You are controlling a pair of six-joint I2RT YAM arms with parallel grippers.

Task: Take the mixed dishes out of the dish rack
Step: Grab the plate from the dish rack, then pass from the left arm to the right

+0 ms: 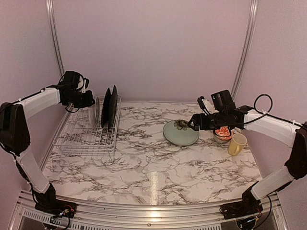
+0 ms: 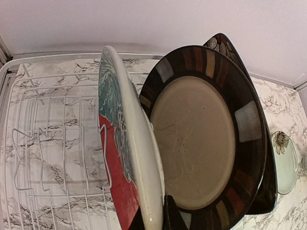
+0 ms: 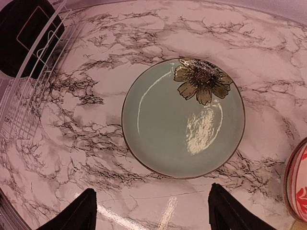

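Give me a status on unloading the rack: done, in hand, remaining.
Done: pale green dish, red-and-white bowl and yellow mug sit on the table. In hand: the left gripper shut on the rim of the red plate, which stands in the dish rack. Left: that plate and two black plates, upright in the rack. The right gripper hangs open over the green dish, empty.

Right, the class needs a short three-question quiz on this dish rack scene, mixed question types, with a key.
1. True or false: the yellow mug stands in the dish rack.
2. How many plates stand upright in the rack?
3. Which dish does the left hand grip? A pale green plate, B red plate, C patterned bowl.
Key: 1 false; 2 three; 3 B.
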